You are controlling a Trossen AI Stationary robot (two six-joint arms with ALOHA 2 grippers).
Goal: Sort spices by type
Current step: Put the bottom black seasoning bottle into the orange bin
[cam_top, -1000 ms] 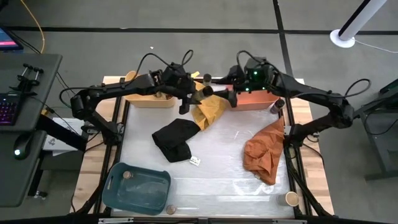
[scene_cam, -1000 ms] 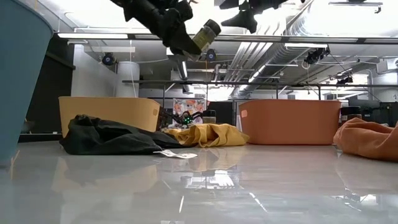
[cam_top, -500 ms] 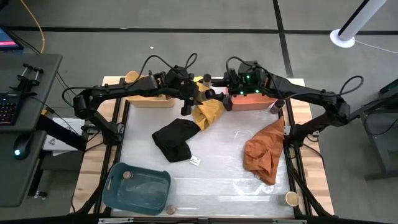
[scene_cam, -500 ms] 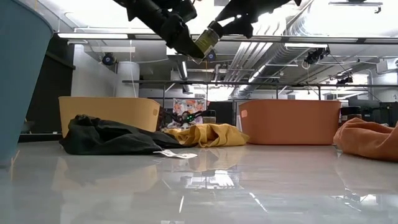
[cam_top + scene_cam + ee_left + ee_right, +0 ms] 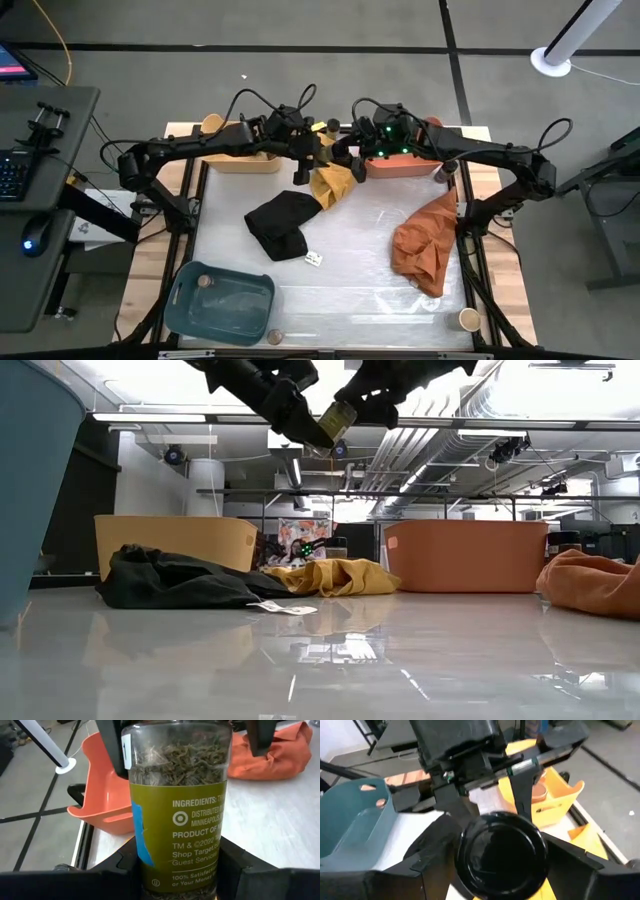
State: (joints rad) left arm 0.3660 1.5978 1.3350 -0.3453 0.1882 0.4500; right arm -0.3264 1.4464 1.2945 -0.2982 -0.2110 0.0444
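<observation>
Spice jar [image 5: 177,815], black-lidded, aloft above yellow cloth [image 5: 335,180]: clamped at base between left gripper [image 5: 180,870] fingers; right gripper [image 5: 502,852] fingers flanking lid, not yet closed on it.

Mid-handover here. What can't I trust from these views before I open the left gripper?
- Right gripper clearance around the jar: the arms overlap it in the high view, and the low view shows only dark shapes.
- Jar's spice name: the label curves out of sight in the left wrist view.
- Yellow bin and orange bin contents: walls hide them in the low view, and arms partly cover them from above.
- Front-edge jar: too small in the high view.
</observation>
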